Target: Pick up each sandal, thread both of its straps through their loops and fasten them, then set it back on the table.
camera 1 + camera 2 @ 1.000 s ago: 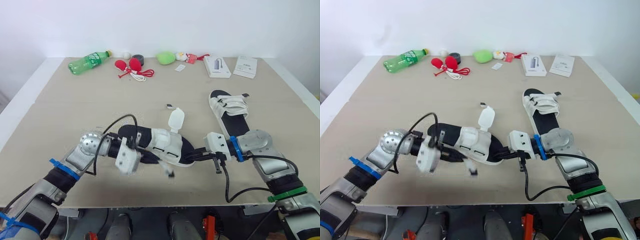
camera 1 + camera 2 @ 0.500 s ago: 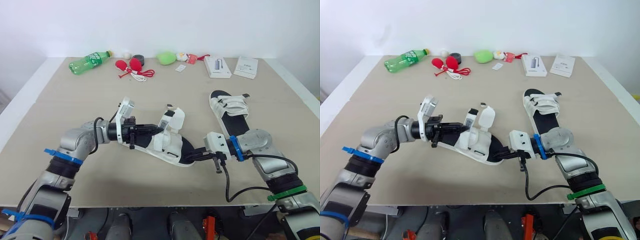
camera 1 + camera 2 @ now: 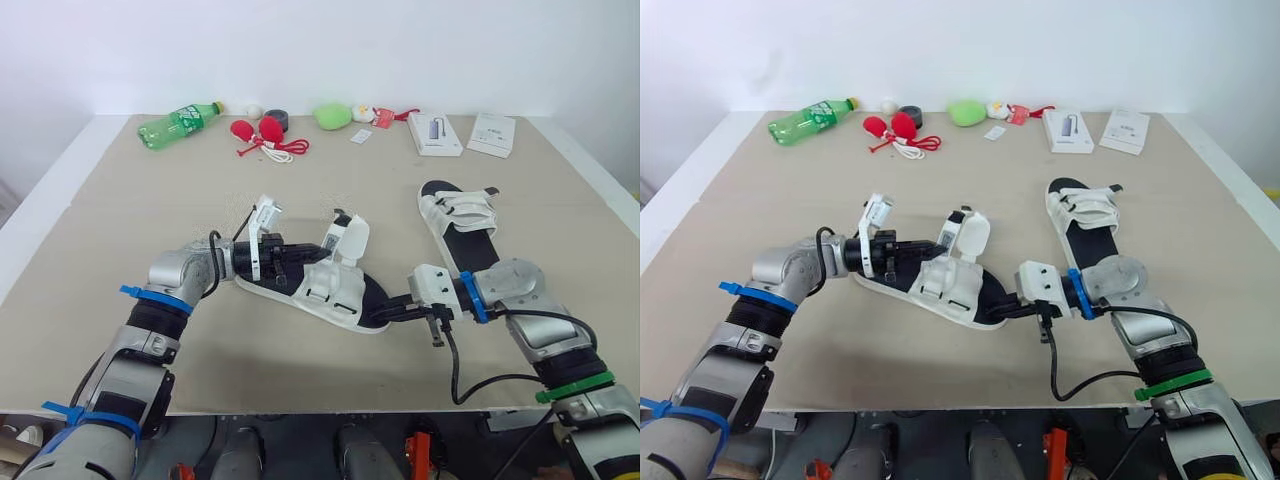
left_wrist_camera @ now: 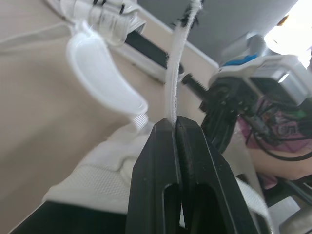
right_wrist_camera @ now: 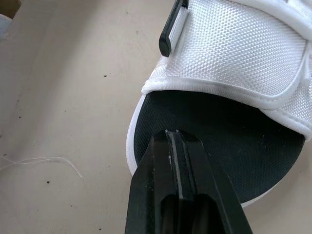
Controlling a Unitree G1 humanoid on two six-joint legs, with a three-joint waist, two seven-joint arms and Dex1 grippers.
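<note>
Centrally on the tan table (image 3: 130, 220), a white sandal with a black footbed (image 3: 335, 295) lies flat between the robot's two arms, angled from near-right to far-left. A second sandal (image 3: 462, 225) lies beyond the right arm, well apart from the first, its white straps across its footbed.

The left gripper (image 4: 174, 124) reaches in over the near sandal's far end, fingers clenched on one of its white straps (image 4: 181, 58), which rises edge-on from between the tips. A rounded white flap (image 3: 350, 240) stands upright just beside that strap. The right gripper (image 5: 174, 134) meets the sandal's near end, its fingers pressed together with their tips over the rim of the black footbed; whether they actually pinch the sole cannot be told.

Along the table's far edge sit a green plastic bottle (image 3: 178, 123) on its side, two white boxes (image 3: 435, 133), a green toy (image 3: 330, 115) and red items with a cord (image 3: 258, 130).
</note>
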